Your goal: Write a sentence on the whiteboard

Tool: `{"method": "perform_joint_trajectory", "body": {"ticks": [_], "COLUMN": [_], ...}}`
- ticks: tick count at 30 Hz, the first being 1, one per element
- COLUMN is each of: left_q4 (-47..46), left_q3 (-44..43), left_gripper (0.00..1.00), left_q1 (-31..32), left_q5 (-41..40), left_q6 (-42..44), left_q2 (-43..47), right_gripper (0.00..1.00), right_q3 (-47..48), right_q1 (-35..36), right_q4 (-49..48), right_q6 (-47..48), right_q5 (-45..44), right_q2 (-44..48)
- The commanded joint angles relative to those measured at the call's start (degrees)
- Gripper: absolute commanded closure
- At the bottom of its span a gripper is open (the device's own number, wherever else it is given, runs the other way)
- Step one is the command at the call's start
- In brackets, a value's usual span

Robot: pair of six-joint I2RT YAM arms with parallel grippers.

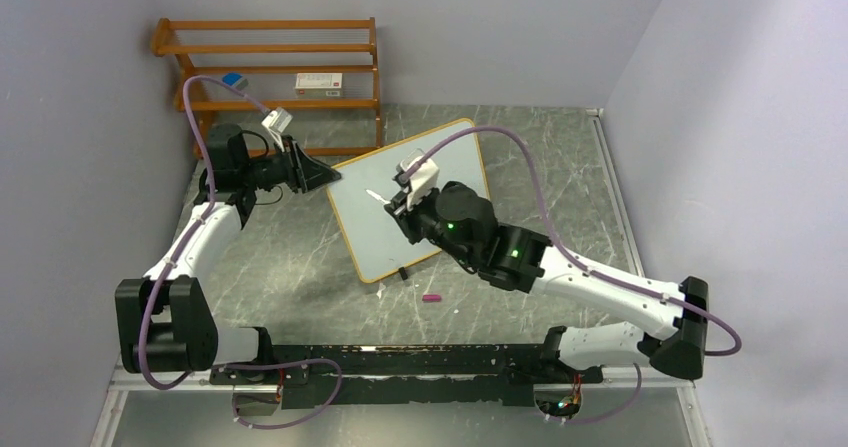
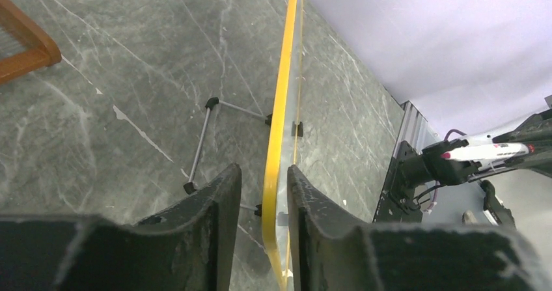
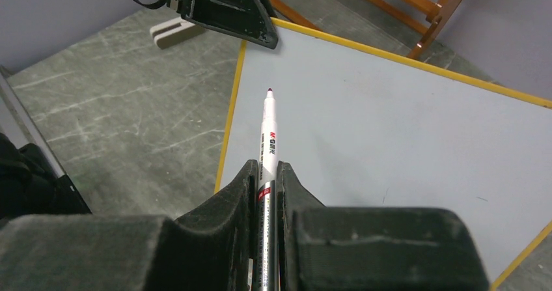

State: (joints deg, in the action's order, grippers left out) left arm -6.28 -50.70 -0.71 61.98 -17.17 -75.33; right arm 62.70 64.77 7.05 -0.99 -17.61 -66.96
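Note:
The whiteboard [image 1: 365, 229] stands tilted on the stone table, its yellow-wood frame [image 2: 280, 109] edge-on in the left wrist view. My left gripper [image 1: 322, 175] [image 2: 263, 170] straddles the board's upper-left edge, jaws narrow, with a gap showing beside the frame. My right gripper [image 1: 400, 205] [image 3: 265, 167] is shut on a white marker [image 3: 268, 128], uncapped, whose dark tip hovers over the board's face [image 3: 390, 122] near its left edge. No sentence is written yet; the face that shows is blank.
A wooden shelf [image 1: 270, 67] stands at the back left with a small box [image 1: 320, 82] and a blue item [image 1: 233, 80]. A purple cap [image 1: 431, 297] lies in front of the board. A wire stand [image 2: 202, 141] props the board behind. Walls close in both sides.

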Motion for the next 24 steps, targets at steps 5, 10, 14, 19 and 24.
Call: {"method": "perform_joint_trajectory", "body": {"ticks": [5,10,14,19,24], "left_q4": [-4.12,-4.08,-3.65,-0.88,0.08], "left_q3": [1.25,1.44,1.77,1.59,1.29], "left_gripper": [0.78,0.95,0.95,0.95,0.95], "left_q1": [0.27,0.27,0.27,2.35,2.47], "left_q5": [3.23,3.46,3.06,1.45,0.49], "left_q6": [1.85,3.16,4.19,7.06,7.73], "left_q2": [0.48,1.15,2.03,2.73,2.87], "right_gripper": [1.0,1.0,1.0,1.0,1.0], "right_q3": [9.22,14.34,17.71,20.26,21.7], "right_q1": [3.48,4.2,4.44,4.97,5.86], "right_q4": [7.5,11.09,13.29,14.11,14.13], "right_q6": [0.3,-1.11,-1.89,-1.73,-1.14], "right_q5": [-7.95,-9.6,-11.26,-12.68,-14.65], "right_q2": [-9.06,-13.98,-17.55,-20.53,-22.36]}}
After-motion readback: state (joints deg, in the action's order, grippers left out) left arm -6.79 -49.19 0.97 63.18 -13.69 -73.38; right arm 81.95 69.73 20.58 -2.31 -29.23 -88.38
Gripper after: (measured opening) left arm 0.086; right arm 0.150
